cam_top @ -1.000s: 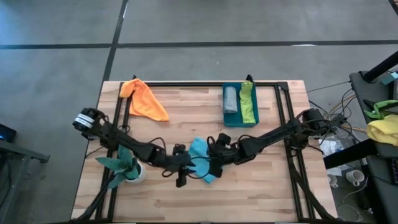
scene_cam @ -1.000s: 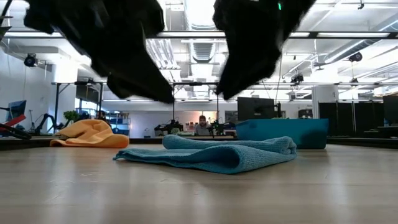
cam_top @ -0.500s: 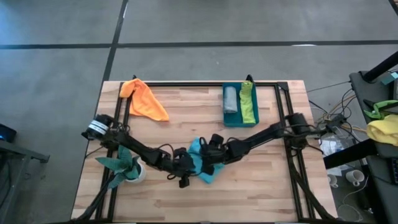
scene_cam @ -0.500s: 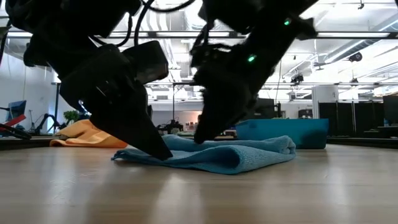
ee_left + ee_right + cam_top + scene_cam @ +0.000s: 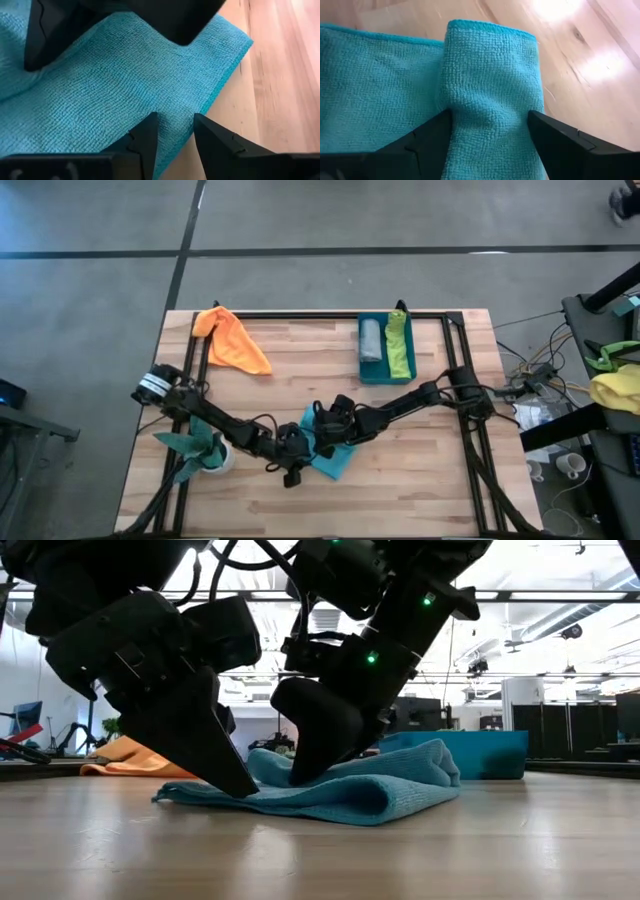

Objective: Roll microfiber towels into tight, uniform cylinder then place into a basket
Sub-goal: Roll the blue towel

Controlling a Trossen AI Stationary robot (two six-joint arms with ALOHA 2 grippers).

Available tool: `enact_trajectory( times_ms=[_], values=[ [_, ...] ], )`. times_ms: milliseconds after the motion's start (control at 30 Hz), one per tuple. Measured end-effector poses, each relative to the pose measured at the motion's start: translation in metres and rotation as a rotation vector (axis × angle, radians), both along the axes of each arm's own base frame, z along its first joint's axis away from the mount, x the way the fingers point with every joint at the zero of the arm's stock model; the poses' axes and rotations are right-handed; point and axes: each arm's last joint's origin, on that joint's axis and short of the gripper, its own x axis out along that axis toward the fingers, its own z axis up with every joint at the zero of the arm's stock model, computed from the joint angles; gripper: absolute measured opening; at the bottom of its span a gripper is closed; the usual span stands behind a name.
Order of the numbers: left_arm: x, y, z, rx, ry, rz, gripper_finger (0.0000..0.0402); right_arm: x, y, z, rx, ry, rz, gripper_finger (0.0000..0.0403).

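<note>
The turquoise towel (image 5: pixel 332 458) lies folded on the wooden table, near the middle of its near half. My left gripper (image 5: pixel 175 132) is open, slanting down at the towel's left edge (image 5: pixel 175 795). My right gripper (image 5: pixel 492 132) is open and stands over a raised fold of the same towel. The orange towel (image 5: pixel 235 342) lies crumpled at the far left. The teal basket (image 5: pixel 366 372) stands at the far side with a grey roll (image 5: pixel 371 338) and a lime green roll (image 5: pixel 399 345) in it. My left gripper touches the towel at its edge (image 5: pixel 192 117), slanting down from the table's left. One fingertip (image 5: pixel 149 127) is on the cloth and the other (image 5: pixel 207 132) at the edge beside bare wood. The cloth between them lies flat on the table. My right gripper straddles a folded ridge (image 5: pixel 490 115) of the towel, a finger (image 5: pixel 432 137) against each side. It comes slanting down from the table's right. The ridge narrows slightly between the fingers, and the towel rests on the table.
A leafy plant in a white pot (image 5: pixel 200 448) stands at the near left, close under my left arm. A black frame (image 5: pixel 470 380) runs along the table's sides. Bare wood lies near and right of the towel.
Both grippers have come down onto the turquoise towel, the right one also moving toward the table's left. The towel has been pushed a little to the left, and its right end has bunched up higher.
</note>
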Motion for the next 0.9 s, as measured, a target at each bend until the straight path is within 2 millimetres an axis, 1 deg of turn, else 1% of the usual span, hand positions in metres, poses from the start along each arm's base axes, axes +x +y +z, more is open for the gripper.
enact_trajectory(
  times_ms=[133,200,367,400,500,600,733,800,900],
  values=[
    [-0.001,0.000,0.000,-0.001,0.001,-0.003,0.0112,-0.002,-0.001,0.005,-0.007,0.008,0.009,0.0258],
    [-0.001,0.000,0.000,-0.002,0.002,-0.004,0.0112,-0.002,0.002,0.010,-0.013,0.006,0.027,0.0258],
    [-0.001,0.000,0.001,-0.005,0.003,-0.010,0.0112,-0.003,0.015,0.027,0.011,-0.071,0.063,0.0258],
    [-0.001,0.000,0.001,-0.004,0.003,-0.011,0.0112,-0.003,0.018,0.028,0.016,-0.087,0.072,0.0258],
    [-0.001,0.000,0.001,-0.003,0.003,-0.011,0.0112,-0.001,0.023,0.023,0.023,-0.111,0.108,0.0258],
    [-0.001,0.000,0.001,-0.002,0.003,-0.011,0.0112,0.000,0.024,0.012,0.013,-0.094,0.119,0.0258],
    [-0.001,0.000,0.001,-0.002,0.002,-0.010,0.0112,0.001,0.023,-0.002,-0.055,-0.043,0.146,0.0257],
    [-0.001,0.000,0.001,0.002,0.000,-0.010,0.0112,0.002,0.025,-0.003,-0.097,-0.023,0.185,0.0251],
    [-0.001,0.000,0.001,0.007,0.000,-0.004,0.0112,0.001,0.026,-0.004,-0.158,0.001,0.173,0.0233]
  ],
)
